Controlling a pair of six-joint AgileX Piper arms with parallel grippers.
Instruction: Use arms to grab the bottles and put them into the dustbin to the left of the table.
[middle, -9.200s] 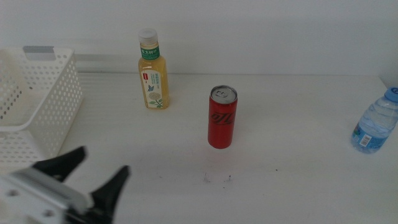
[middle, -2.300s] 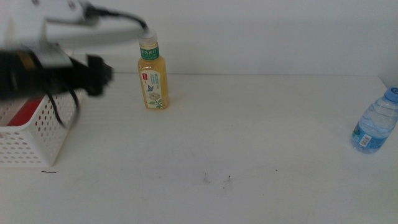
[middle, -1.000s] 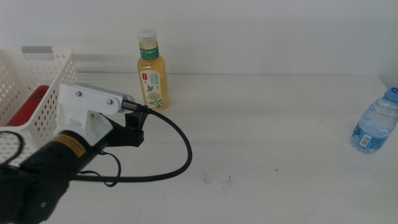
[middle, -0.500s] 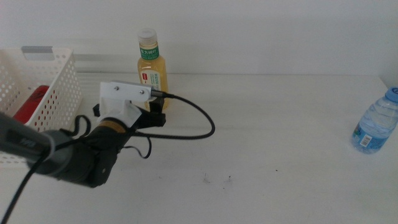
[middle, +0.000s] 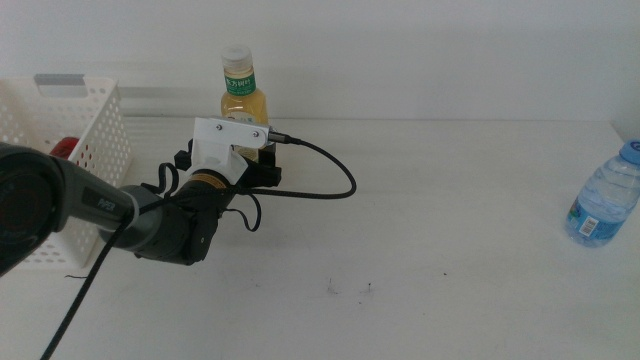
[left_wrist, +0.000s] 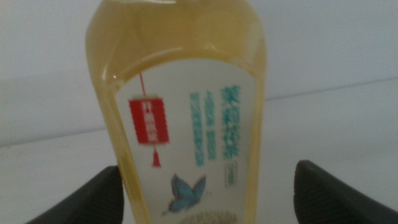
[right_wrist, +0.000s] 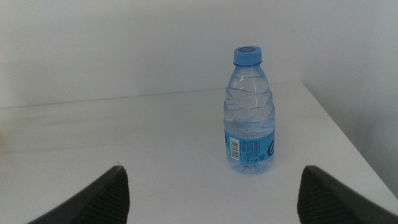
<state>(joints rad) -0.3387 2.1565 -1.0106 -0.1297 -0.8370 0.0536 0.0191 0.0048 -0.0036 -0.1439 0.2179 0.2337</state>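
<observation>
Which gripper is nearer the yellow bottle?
Left. The left gripper is open around the yellow bottle. The right gripper is out of the middle view, facing the water bottle.

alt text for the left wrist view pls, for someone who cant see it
A yellow drink bottle fills the frame, upright on the white table, its white label showing a red lantern, green characters and a blue butterfly. The left gripper is open, one dark jaw low on each side of the bottle; the jaw nearer the bottle may touch it, the other stands clear.
</observation>
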